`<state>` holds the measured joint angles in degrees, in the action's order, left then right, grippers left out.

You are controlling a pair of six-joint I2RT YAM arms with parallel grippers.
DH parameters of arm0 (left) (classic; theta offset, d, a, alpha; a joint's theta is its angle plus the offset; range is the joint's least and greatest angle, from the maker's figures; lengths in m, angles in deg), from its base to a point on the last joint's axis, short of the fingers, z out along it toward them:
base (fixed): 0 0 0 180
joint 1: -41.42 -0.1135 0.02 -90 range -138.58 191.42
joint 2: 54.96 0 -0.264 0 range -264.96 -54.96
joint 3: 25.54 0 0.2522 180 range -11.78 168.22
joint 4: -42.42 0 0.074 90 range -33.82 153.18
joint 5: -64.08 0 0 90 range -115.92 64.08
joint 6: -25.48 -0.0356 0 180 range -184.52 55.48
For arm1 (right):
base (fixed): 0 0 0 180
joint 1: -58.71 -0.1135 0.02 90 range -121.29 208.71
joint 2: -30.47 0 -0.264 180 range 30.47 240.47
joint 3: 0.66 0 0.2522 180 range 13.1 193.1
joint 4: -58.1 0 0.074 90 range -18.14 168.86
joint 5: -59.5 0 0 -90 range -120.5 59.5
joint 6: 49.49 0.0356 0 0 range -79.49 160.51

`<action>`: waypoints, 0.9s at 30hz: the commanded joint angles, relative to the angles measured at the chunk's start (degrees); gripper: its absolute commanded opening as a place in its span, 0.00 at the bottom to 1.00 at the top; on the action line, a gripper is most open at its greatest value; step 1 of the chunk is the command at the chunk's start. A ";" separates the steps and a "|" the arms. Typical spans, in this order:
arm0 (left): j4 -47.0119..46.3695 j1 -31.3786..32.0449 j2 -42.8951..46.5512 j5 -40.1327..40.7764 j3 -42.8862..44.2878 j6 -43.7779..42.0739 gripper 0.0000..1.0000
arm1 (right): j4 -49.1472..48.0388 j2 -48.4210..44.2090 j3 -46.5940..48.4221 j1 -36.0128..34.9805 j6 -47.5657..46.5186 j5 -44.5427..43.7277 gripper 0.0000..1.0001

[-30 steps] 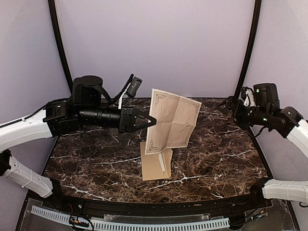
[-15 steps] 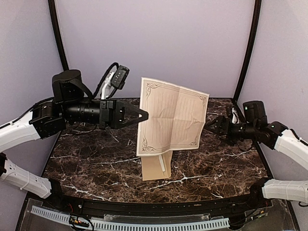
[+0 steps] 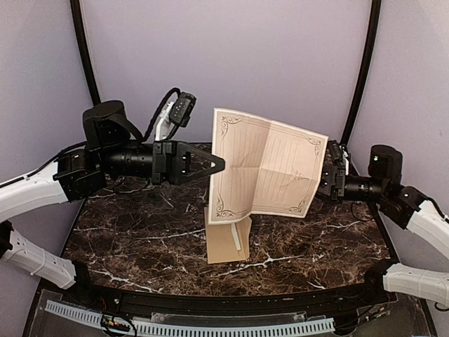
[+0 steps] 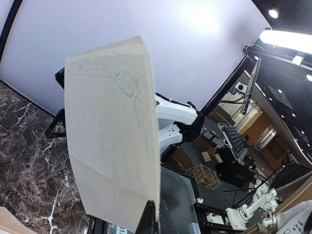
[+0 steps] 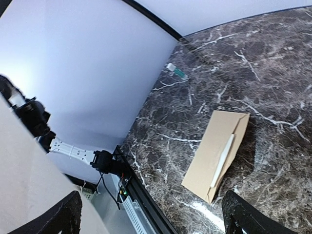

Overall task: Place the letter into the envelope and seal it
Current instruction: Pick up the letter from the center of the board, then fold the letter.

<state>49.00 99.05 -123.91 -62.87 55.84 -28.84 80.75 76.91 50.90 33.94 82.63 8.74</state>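
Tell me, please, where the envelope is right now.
In the top view, the envelope lies flat on the table's middle, just beneath the held-up letter.

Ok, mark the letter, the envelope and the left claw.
Cream bordered paper letter (image 3: 270,168), top view, centre of printed face.
Kraft-brown rectangular paper envelope (image 5: 207,156), right wrist view, bare face.
Left claw (image 3: 219,166), top view, shut fingertips on the letter's edge.

No legible text, brand, number or sign is found in any view. On the letter (image 3: 266,168) only ornate border lines and faint ruled lines are seen. Nothing written can be made out on the envelope (image 3: 223,247).
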 commanded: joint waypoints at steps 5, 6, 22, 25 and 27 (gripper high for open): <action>-2.99 -0.58 -1.41 1.78 -0.69 2.70 0.00 | -7.12 -5.82 -0.48 -2.69 0.65 10.74 0.98; -3.40 -0.58 -1.84 1.24 -0.72 3.18 0.00 | -6.97 -5.96 -0.37 -3.09 0.75 10.64 0.98; -6.65 -0.65 -3.94 -0.14 -1.14 5.41 0.00 | -14.05 -2.43 2.64 -13.05 3.05 7.03 0.98; -6.99 -0.60 -4.05 -0.70 -1.32 5.66 0.00 | -15.39 -1.68 2.89 -14.90 3.64 5.81 0.98; -7.03 -0.61 -4.16 -1.09 -1.34 5.74 0.00 | -17.95 -1.13 2.83 -15.76 5.05 5.66 0.97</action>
<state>44.48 98.68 -128.24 -62.52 55.33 -23.51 68.88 75.25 51.89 19.97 85.83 15.93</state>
